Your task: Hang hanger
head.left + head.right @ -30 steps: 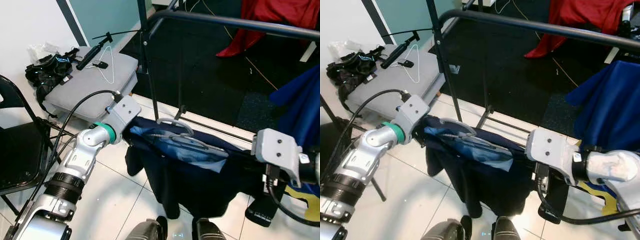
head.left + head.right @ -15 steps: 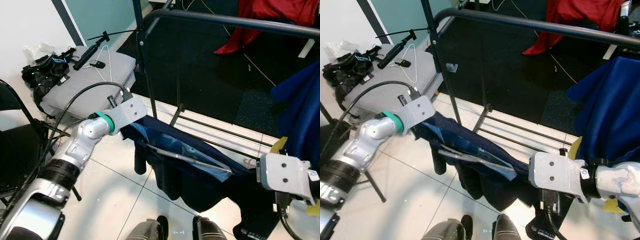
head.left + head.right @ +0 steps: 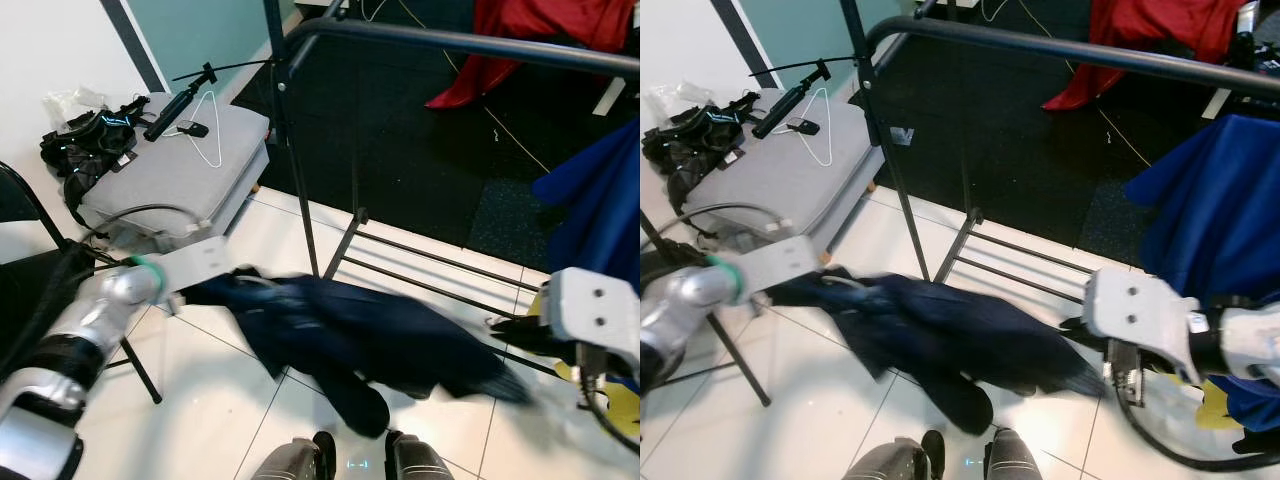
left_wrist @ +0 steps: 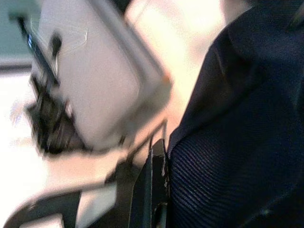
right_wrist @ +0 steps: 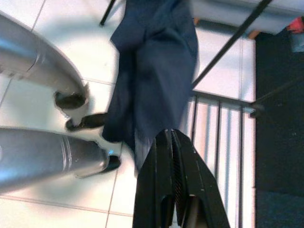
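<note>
The dark navy garment (image 3: 350, 335) hangs low over the white tiled floor (image 3: 250, 420), swinging roughly crosswise between the two arms, with its hanger too blurred to make out. The left gripper (image 4: 159, 190) holds one end, black fingers pinched on the cloth in the left wrist view, while the right gripper (image 5: 172, 142) has its fingers pressed together on no cloth, clear of the other end, which swings free. The black metal rail of the clothes rack (image 3: 450, 42) lies ahead and well above the garment, about parallel to its long axis, so the coming move is judged to be a lift with the left arm, neither arm plainly nearer the rail.
</note>
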Controlling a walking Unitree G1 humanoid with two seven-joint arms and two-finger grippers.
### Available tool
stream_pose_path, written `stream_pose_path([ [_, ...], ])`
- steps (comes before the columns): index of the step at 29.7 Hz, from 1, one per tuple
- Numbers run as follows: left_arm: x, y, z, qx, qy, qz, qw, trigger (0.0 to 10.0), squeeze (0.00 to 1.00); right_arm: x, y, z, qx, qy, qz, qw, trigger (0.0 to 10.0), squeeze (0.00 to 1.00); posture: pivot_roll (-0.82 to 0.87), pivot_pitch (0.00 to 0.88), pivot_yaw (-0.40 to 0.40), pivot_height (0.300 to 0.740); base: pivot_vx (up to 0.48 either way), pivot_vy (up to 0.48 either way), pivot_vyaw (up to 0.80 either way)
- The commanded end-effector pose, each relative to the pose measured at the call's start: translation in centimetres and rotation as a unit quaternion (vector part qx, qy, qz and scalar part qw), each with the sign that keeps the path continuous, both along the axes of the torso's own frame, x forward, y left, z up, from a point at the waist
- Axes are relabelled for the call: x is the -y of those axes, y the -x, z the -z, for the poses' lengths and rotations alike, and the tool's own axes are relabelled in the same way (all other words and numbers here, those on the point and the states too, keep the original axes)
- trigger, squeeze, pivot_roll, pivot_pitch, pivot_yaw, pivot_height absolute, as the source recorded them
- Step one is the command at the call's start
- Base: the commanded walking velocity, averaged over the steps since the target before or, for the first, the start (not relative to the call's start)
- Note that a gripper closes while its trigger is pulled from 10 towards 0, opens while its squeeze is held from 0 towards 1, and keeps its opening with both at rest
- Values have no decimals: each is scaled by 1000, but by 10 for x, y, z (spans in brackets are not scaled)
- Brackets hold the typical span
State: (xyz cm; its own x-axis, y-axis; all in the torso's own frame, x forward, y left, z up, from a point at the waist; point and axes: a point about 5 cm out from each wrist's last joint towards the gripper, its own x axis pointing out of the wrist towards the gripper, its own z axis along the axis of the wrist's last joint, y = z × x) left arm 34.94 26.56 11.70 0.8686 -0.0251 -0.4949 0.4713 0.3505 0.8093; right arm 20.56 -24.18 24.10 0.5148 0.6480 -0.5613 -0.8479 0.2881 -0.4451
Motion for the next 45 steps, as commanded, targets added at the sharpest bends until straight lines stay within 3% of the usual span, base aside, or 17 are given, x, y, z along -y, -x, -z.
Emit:
stream_pose_path([
  [1, -16, 1, -3, 7, -22, -26, 999, 10000, 0, -7, 2, -12, 18, -46, -17, 999, 10000, 0, -173, 105, 208, 740, 0, 0, 0],
  [4, 2, -4, -5, 7, 79, -29, 996, 10000, 0, -15, -7, -31, 69, -124, -13, 990, 10000, 0, -176, 104, 206, 740, 0, 0, 0],
  [6, 35, -10, -15, 13, 205, 7, 979, 10000, 0, -25, -12, -32, 86, -148, -21, 985, 10000, 0, -172, 106, 206, 740, 0, 0, 0],
  [7, 35, -10, -15, 13, 205, 7, 979, 10000, 0, -25, -12, -32, 86, -148, -21, 985, 10000, 0, -172, 106, 206, 740, 0, 0, 0],
  [9, 59, -13, -29, 24, 284, 38, 958, 10000, 0, -33, -15, -25, 87, -147, -26, 985, 10000, 0, -168, 105, 206, 740, 0, 0, 0],
  [11, 59, -13, -29, 24, 284, 38, 958, 10000, 0, -33, -15, -25, 87, -147, -26, 985, 10000, 0, -168, 105, 206, 740, 0, 0, 0],
  [13, 77, -21, -55, 59, 358, 51, 930, 10000, 0, -45, -23, -16, 97, -168, -19, 981, 10000, 0, -161, 107, 197, 740, 0, 0, 0],
  [18, 85, -29, -80, 103, 401, 53, 909, 10000, 0, -53, -34, -13, 120, -218, 6, 968, 10000, 0, -157, 107, 192, 740, 0, 0, 0],
  [22, 98, -32, -124, 146, 480, 76, 862, 10000, 0, -76, -51, -2, 140, -306, 52, 940, 10000, 0, -155, 108, 188, 740, 0, 0, 0],
  [28, 113, -14, -149, 114, 524, 151, 831, 10000, 0, -101, -48, 8, 132, -345, 48, 928, 10000, 0, -149, 112, 189, 740, 0, 0, 0],
  [33, 126, -8, -154, 99, 535, 182, 819, 10000, 0, -111, -42, 14, 118, -346, 35, 930, 10000, 0, -153, 114, 188, 740, 0, 0, 0],
  [34, 143, -5, -159, 91, 550, 207, 804, 10000, 0, -116, -34, 25, 99, -321, 19, 942, 10000, 282, -156, 115, 186, 740, 0, 0, 0],
  [36, 143, -5, -159, 91, 550, 207, 804, 10000, 0, -116, -34, 25, 99, -321, 19, 942, 10000, 282, -156, 115, 186, 740, 0, 0, 0],
  [37, 150, -4, -161, 89, 556, 213, 799, 10000, 0, -117, -31, 30, 91, -307, 11, 947, 10000, 725, -156, 115, 186, 740, 0, 0, 0],
  [38, 150, -4, -161, 89, 556, 213, 799, 10000, 0, -117, -31, 30, 91, -307, 11, 947, 10000, 725, -156, 115, 186, 740, 0, 0, 0],
  [39, 160, -3, -166, 85, 568, 222, 788, 10000, 0, -115, -26, 38, 78, -279, 7, 957, 10000, 1000, -164, 119, 187, 740, 0, 0, 0],
  [45, 181, 6, -182, 72, 589, 249, 765, 10000, 0, -112, -13, 52, 46, -239, -4, 970, 10000, 1000, -164, 122, 187, 740, 0, 0, 0],
])
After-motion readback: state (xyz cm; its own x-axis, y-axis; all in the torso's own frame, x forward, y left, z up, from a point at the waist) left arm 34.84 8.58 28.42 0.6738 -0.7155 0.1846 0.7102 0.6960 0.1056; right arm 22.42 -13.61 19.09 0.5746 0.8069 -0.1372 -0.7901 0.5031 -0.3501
